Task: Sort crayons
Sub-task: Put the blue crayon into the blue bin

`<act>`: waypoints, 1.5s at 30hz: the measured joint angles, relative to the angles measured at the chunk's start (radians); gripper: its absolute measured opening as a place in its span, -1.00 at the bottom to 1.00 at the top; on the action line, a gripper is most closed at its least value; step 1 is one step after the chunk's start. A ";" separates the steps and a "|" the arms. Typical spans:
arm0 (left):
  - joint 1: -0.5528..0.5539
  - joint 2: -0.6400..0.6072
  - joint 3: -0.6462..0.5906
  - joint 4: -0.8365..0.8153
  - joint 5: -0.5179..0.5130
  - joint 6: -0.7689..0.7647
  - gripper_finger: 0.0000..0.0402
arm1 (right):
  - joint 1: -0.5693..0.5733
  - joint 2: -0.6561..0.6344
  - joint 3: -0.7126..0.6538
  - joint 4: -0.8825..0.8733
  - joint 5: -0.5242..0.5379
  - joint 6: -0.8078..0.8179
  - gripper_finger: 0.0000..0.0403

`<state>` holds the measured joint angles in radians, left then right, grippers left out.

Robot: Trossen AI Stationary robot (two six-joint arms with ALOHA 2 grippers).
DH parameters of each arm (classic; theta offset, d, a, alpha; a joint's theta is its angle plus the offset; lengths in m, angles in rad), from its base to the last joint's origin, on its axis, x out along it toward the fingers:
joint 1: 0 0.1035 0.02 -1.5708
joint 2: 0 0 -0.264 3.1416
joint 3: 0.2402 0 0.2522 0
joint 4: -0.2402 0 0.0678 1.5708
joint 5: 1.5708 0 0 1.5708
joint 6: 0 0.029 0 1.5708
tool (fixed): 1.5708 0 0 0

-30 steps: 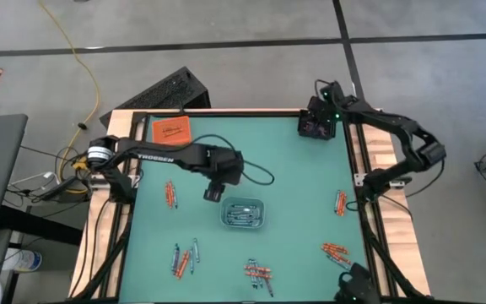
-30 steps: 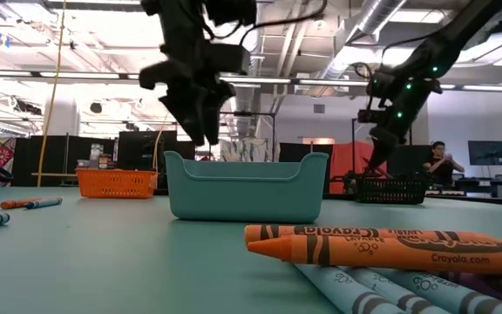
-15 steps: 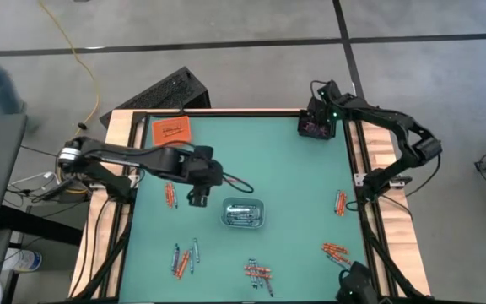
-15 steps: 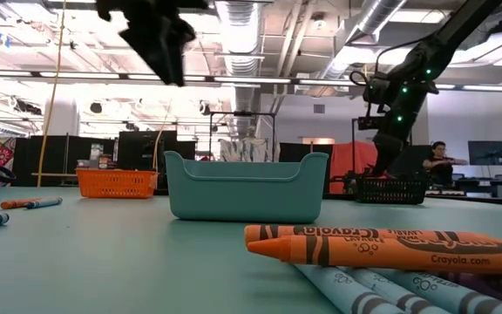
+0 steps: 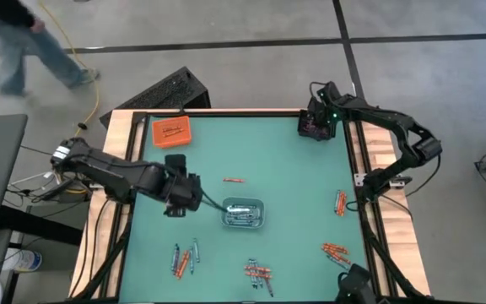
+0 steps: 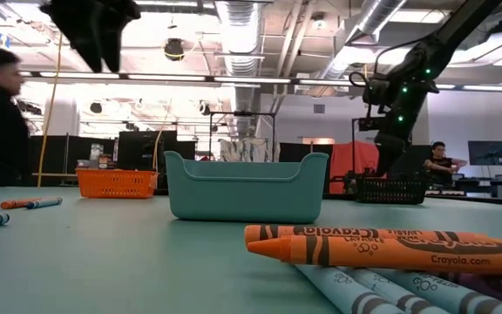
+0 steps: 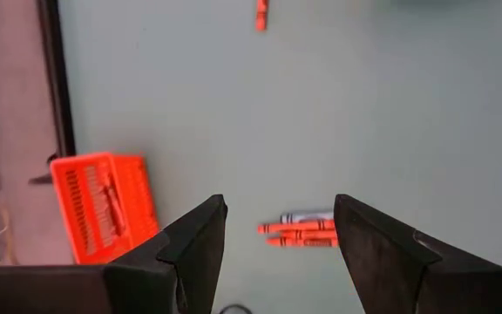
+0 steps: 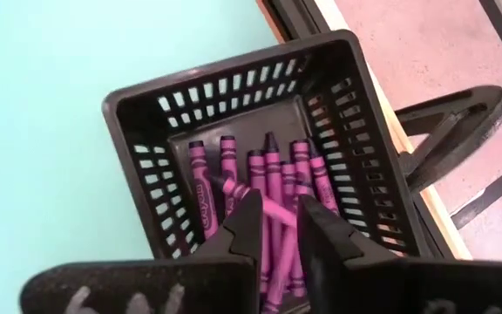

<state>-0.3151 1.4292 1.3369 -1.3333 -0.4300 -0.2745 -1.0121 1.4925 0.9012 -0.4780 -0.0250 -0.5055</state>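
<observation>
Crayons lie in small groups on the green mat: near my left gripper [image 7: 299, 231], at the near edge [image 5: 258, 272], near left [image 5: 186, 257] and at the right [image 5: 336, 251]. A single orange crayon [image 5: 233, 180] lies by the grey tray [image 5: 262, 215], which has grey-blue crayons in it. My left gripper [image 7: 277, 205] hangs open above the mat's left part, nothing between its fingers. My right gripper [image 8: 279, 209] hovers over the black basket [image 8: 146, 96] at the far right corner, fingers a narrow gap apart. Purple crayons [image 8: 264, 187] lie in that basket, one slanting across the others.
The orange tray [image 5: 171, 131] stands at the far left corner. More crayons lie by the right edge [image 5: 341, 201]. A person walks past beyond the table's far left corner [image 5: 32, 42]. The middle of the mat between the trays is bare but for the single orange crayon.
My left gripper has risen from beside the grey tray and swung toward the table's left edge, turning as it went. It now covers the orange crayons on the left. The single orange crayon shows where the arm stood. A person has come into view.
</observation>
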 joint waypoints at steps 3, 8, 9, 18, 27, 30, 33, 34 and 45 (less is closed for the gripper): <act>-0.061 0.000 0.000 -0.022 -0.037 -0.064 0.01 | 0.006 0.000 0.008 -0.004 0.000 0.006 -0.66; -0.141 0.000 0.000 -0.021 -0.095 -0.149 0.01 | 0.018 0.000 0.054 -0.017 0.000 0.039 -0.66; -0.154 0.000 0.000 -0.021 -0.104 -0.165 0.01 | 0.023 0.000 0.065 -0.026 0.001 0.041 -0.66; -0.242 -0.051 -0.231 0.138 -0.041 -0.235 0.01 | 0.113 -0.001 0.177 -0.119 0.000 0.044 -0.66; -0.281 -0.096 -0.455 0.463 0.094 -0.123 0.01 | 0.231 -0.001 0.289 -0.206 -0.002 0.053 -0.66; -0.280 -0.086 -0.486 0.531 0.130 -0.030 0.01 | 0.279 -0.001 0.314 -0.241 -0.002 0.055 -0.66; -0.269 -0.064 -0.510 0.615 0.173 0.107 0.01 | 0.330 -0.002 0.330 -0.266 -0.003 0.061 -0.66; -0.262 -0.056 -0.514 0.636 0.188 0.153 0.01 | 0.346 -0.002 0.333 -0.272 -0.003 0.065 -0.66; -0.139 0.066 -0.518 0.832 0.395 0.575 0.01 | 0.517 -0.017 0.340 -0.379 -0.003 0.128 -0.66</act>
<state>-0.4542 1.4951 0.8188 -0.5013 -0.0354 0.3010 -0.4954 1.4752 1.2410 -0.8571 -0.0277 -0.3779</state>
